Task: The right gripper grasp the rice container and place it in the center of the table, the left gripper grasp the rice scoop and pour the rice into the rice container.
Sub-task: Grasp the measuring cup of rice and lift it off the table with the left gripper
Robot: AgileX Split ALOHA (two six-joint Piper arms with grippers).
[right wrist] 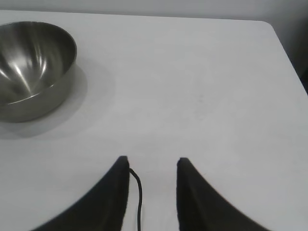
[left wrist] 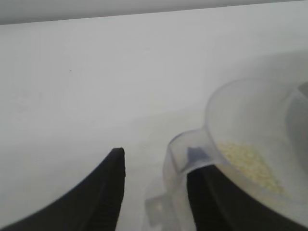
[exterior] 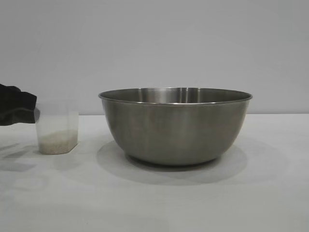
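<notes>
The rice container [exterior: 176,128], a wide steel bowl, stands in the middle of the white table [exterior: 154,203]; the right wrist view shows it [right wrist: 29,72] to be empty. To its left stands the rice scoop [exterior: 57,128], a frosted plastic cup with a shallow layer of rice [exterior: 57,141] in its bottom. My left gripper [exterior: 35,113] is at the scoop's left side. In the left wrist view it [left wrist: 156,159] is open around the scoop's loop handle [left wrist: 180,159]: one finger reaches into the loop, the other stands apart from it. My right gripper [right wrist: 153,161] is open and empty over bare table, away from the bowl.
A plain grey wall rises behind the table. The table's far edge and a rounded corner [right wrist: 267,24] show in the right wrist view. A thin black cable [right wrist: 139,192] runs along one right finger.
</notes>
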